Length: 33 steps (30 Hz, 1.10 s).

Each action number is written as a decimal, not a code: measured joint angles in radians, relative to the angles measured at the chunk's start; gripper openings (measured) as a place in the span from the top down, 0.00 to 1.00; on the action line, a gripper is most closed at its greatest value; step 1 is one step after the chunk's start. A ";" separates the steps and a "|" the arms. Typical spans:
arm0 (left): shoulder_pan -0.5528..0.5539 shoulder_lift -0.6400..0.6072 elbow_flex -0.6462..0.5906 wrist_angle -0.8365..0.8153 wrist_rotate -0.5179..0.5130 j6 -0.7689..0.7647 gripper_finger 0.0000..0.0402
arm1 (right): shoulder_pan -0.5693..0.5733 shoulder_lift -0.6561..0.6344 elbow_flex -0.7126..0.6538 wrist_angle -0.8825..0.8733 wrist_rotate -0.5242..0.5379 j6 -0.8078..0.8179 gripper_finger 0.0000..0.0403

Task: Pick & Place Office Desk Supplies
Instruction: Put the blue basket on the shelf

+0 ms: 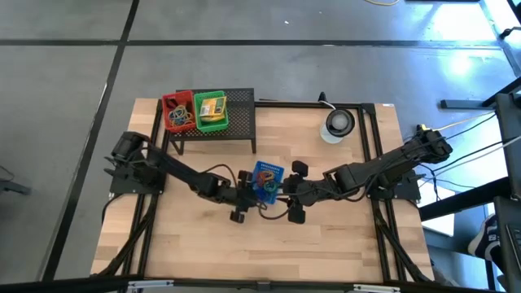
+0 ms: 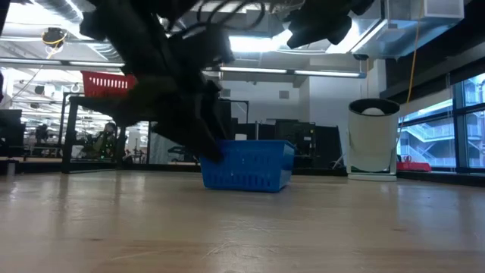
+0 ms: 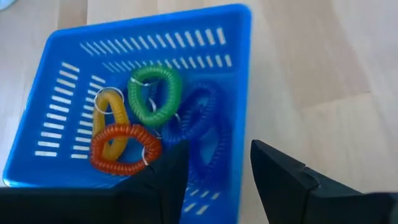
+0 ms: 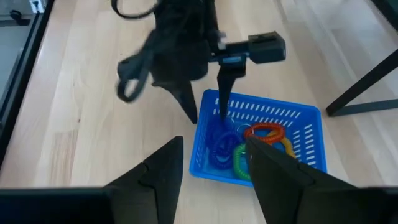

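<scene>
Pale wooden table (image 1: 203,244) carries the blue basket (image 3: 224,37) mid-table with the coil loops (image 3: 149,118) inside — the left gripper (image 4: 208,109), jaws apart over its rim, should close to grip it, while the right gripper (image 4: 214,168) — jaws apart too — hovers beside.

Even, bright overhead light on my pale wooden tabletop (image 1: 269,244); shadows soft, short. High view: blown-out glare patch on grey floor at upper right. Low view: strong backlight from ceiling strips and right-hand windows; my arms read as dark, motion-smeared silhouettes; nearest tabletop out of focus; blue slotted plastic basket (image 2: 248,164) fairly sharp. Left wrist view: basket rim and blue coiled plastic loop (image 3: 198,115) smeared by motion blur; my own dark fingers (image 3: 281,180) soft-edged. Right wrist view: mild blur, slight bending of lines at edges.
</scene>
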 joint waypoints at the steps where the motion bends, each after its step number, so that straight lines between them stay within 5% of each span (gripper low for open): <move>1: 0.005 0.004 0.000 0.001 0.001 0.000 0.59 | 0.000 0.000 0.000 0.001 0.004 0.000 0.57; 6: 0.016 0.012 0.000 -0.005 0.040 0.017 0.68 | 0.000 0.000 0.000 0.001 0.005 0.000 0.57; 15: 0.014 0.012 0.000 0.002 0.163 0.097 0.98 | 0.000 0.000 0.000 0.001 0.022 -0.019 0.57; 33: 0.006 -0.214 0.122 -0.205 0.017 0.150 0.99 | 0.011 -0.005 0.000 -0.010 0.020 0.005 0.57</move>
